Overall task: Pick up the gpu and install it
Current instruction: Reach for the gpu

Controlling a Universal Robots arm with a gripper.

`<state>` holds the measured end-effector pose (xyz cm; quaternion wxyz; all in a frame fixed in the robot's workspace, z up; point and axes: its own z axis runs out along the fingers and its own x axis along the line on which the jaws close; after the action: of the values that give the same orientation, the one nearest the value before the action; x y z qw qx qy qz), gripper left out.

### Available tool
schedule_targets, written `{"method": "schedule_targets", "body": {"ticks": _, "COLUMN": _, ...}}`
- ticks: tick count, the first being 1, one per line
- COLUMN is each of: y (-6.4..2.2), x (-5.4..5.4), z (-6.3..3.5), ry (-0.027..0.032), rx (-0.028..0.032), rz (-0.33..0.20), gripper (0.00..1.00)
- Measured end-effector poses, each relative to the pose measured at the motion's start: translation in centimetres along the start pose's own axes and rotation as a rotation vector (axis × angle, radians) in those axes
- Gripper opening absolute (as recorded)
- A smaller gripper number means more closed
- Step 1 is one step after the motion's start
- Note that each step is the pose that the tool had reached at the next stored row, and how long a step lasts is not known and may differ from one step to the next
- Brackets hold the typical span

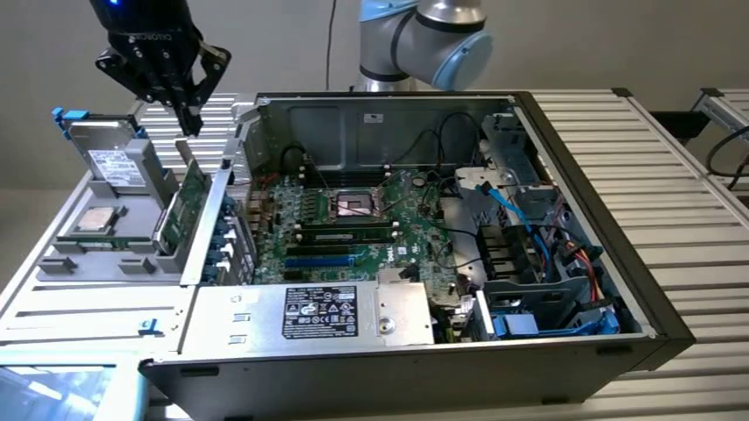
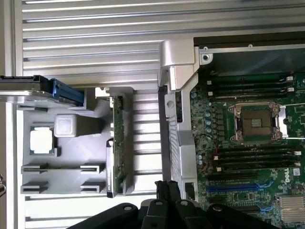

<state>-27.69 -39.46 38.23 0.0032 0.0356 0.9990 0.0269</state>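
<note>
1. The end effector (image 1: 188, 121) (image 2: 167, 185) was pinched shut, holding nothing, above the gpu (image 1: 188, 203) (image 2: 117, 143).
2. The gpu stood on edge in a grey rack (image 1: 70, 261), just outside the computer case (image 1: 351, 123).

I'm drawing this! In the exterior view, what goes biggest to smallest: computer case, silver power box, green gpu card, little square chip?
1. computer case, by far the largest
2. silver power box, nearer the camera, which may flatter it
3. gpu card, seen nearly edge-on
4. square chip, smallest
</note>
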Motion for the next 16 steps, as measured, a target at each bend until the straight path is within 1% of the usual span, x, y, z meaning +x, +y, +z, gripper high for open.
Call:
{"method": "schedule_targets", "body": {"ticks": 9, "y": 0.20, "x": 4.1, "z": 1.58, "ry": 0.0000, "rx": 0.0004, "rz": 0.000, "gripper": 0.12}}
{"method": "schedule_targets", "body": {"ticks": 13, "y": 0.19, "x": 6.0, "z": 1.99, "ry": 0.0005, "rx": 0.0005, "rz": 0.000, "gripper": 0.12}}
{"method": "schedule_targets", "body": {"ticks": 15, "y": 0.25, "x": 6.7, "z": 2.26, "ry": 0.0008, "rx": 0.0004, "rz": 0.000, "gripper": 0.12}}
{"method": "schedule_targets", "body": {"ticks": 16, "y": 0.33, "x": 6.9, "z": 2.40, "ry": 0.0010, "rx": 0.0003, "rz": 0.000, "gripper": 0.12}}
